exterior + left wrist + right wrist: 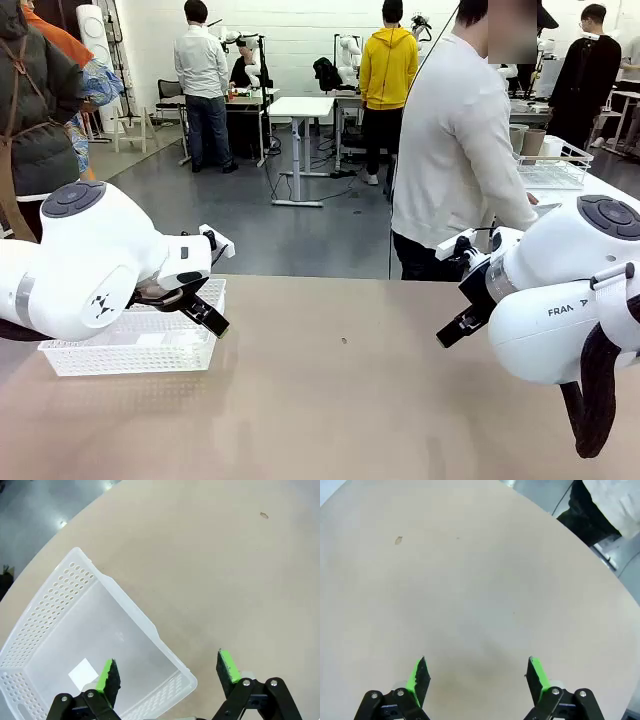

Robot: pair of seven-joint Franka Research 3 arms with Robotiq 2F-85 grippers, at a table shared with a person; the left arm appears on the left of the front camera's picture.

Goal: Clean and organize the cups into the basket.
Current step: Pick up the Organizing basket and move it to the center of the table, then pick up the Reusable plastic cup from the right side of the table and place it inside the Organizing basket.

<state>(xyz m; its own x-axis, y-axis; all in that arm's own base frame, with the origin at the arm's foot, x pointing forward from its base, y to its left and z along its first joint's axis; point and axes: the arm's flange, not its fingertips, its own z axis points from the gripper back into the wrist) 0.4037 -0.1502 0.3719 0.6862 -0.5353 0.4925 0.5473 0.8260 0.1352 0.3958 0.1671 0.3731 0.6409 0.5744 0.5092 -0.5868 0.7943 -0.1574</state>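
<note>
The white perforated basket point(130, 350) lies empty on the tan table at the left, with a white label on its floor. My left gripper point(203, 313) hangs open just above the basket's right end; in the left wrist view its jaws point(167, 667) straddle the basket's near corner point(185, 680) with nothing between them. My right gripper point(455, 328) is open over bare table at the right, also empty point(476, 667). Two tan cups point(528, 140) stand on a side table at the far right, beside the person.
A person in a white top point(455, 150) stands at the far edge, turned toward the side table with a white wire basket point(555, 168). A small speck point(344, 341) marks the tabletop. Other people stand farther back in the room.
</note>
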